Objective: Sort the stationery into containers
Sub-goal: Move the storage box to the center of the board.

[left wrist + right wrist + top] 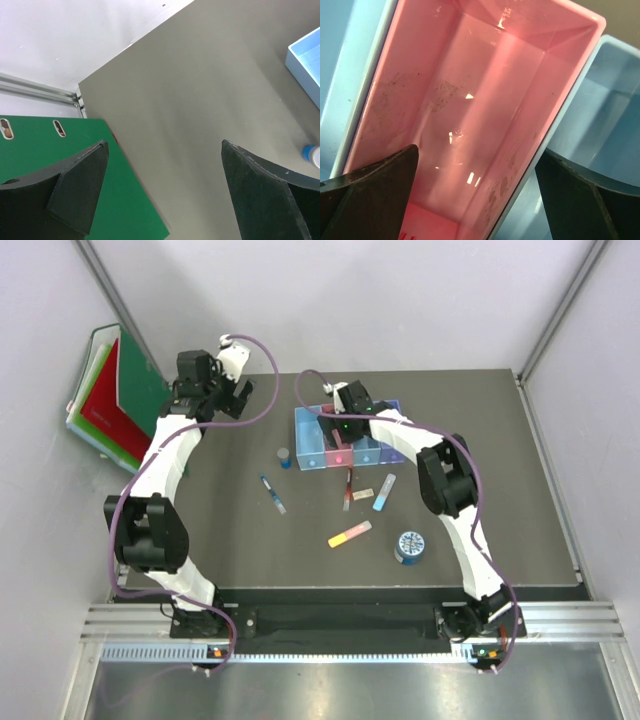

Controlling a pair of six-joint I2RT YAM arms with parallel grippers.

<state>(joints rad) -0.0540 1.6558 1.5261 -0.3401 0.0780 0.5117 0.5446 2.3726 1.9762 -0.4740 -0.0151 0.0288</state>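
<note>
Right gripper [477, 150] gapes empty above the pink bin [445, 100]; left gripper [164, 142], likewise spread and empty, hovers by the green folder [130, 200]. Four joined bins [306, 428], seven loose stationery pieces [349, 534] on the table before them.

Dark grey matte table [500, 470]. Green folder [138, 375] and red folder [100, 412] lean tilted together against the left wall, at the table's far-left corner. The green one overlaps the table edge. Aluminium rail [330, 625] runs along the near edge.
</note>
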